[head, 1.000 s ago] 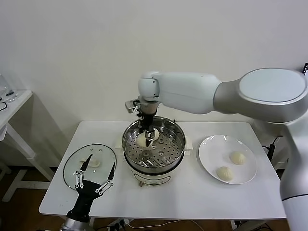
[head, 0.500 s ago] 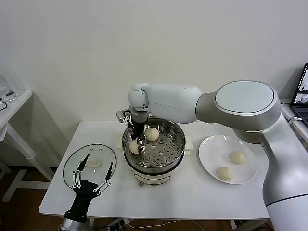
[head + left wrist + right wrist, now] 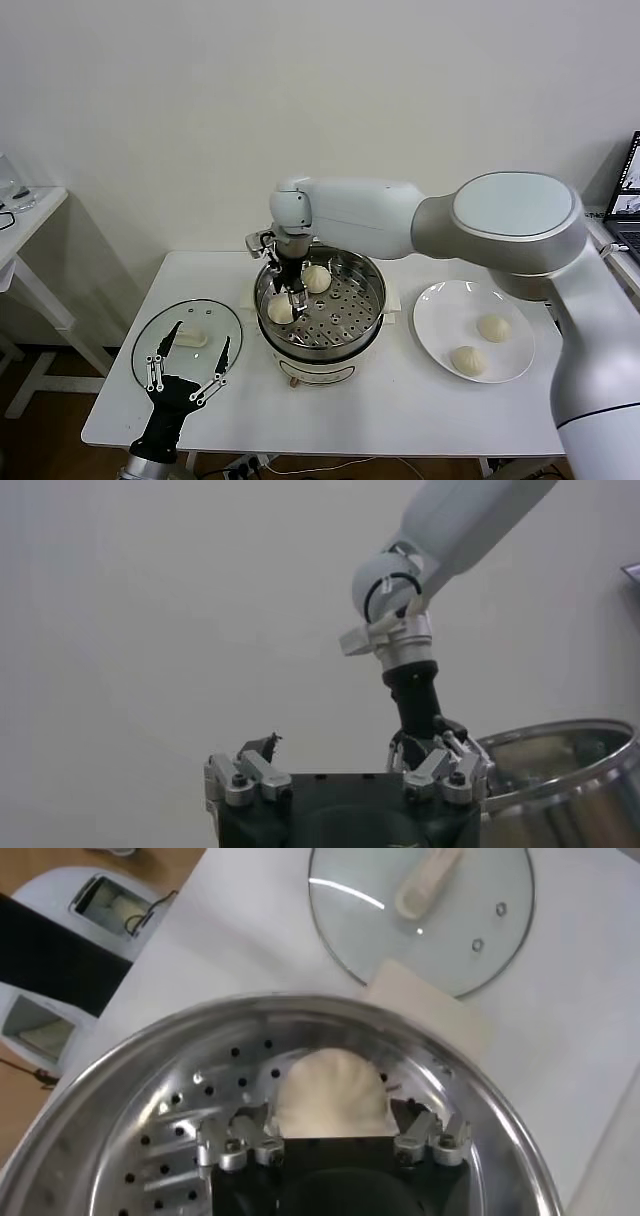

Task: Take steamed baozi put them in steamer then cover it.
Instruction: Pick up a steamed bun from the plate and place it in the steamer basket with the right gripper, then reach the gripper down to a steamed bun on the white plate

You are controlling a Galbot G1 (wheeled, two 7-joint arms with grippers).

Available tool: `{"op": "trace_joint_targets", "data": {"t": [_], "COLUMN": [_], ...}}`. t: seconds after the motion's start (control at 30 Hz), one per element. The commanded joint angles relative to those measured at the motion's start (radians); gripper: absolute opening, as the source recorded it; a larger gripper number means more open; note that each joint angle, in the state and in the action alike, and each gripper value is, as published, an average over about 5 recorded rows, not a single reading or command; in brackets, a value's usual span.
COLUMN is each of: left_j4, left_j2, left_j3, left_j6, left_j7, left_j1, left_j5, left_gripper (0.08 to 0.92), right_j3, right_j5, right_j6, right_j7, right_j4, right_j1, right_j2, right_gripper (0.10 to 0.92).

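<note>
The steamer (image 3: 372, 292) stands mid-table with two steamed baozi on its perforated tray, one at the back (image 3: 316, 278) and one at the left (image 3: 281, 309). My right gripper (image 3: 289, 299) reaches down into the pot and is open, its fingers astride the left baozi (image 3: 330, 1088), which rests on the tray. Two more baozi (image 3: 493, 327) (image 3: 466, 360) lie on the white plate (image 3: 440, 300). The glass cover (image 3: 165, 330) lies flat on the table's left. My left gripper (image 3: 201, 336) hovers open over the cover's near edge, holding nothing.
The pot's cream side handle sticks out between cover and steamer. A small side table (image 3: 25, 215) stands off to the far left. The table's front edge runs close to the left arm.
The right gripper shifted to the steamer's left side, lowered and opened, leaving its baozi on the tray. The back baozi came into view. The left gripper barely moved.
</note>
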State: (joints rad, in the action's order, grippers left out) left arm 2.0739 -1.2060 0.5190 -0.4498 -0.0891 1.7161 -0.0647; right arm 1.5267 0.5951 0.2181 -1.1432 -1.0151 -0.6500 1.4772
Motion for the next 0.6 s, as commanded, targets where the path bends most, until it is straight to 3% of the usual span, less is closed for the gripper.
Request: {"op": "trace_joint_targets", "data": {"t": [0.03, 0.37, 0.6], "left_j4": [0.000, -0.006, -0.008], "left_j2": [0.000, 0.004, 0.007], "left_j3": [-0.002, -0.022, -0.014], "left_j6": [0.000, 0.004, 0.005], "left_j7": [0.000, 0.000, -0.001], "left_j1": [0.000, -0.008, -0.010], "left_j5": [-0.004, -0.018, -0.018], "left_gripper": [0.823, 0.823, 0.823], "right_j3": [-0.057, -0.058, -0.146], "right_j5": [-0.068, -0.231, -0.367], "right_j6": [-0.017, -0.127, -0.166], "right_j7": [-0.063, -0.167, -0.172], "right_j4": [-0.267, -0.291, -0.208], "right_j1": [-0.131, -0.117, 0.121], "right_j2": [-0.349, -0.754, -0.863], "right_gripper": [0.823, 0.823, 0.823]}}
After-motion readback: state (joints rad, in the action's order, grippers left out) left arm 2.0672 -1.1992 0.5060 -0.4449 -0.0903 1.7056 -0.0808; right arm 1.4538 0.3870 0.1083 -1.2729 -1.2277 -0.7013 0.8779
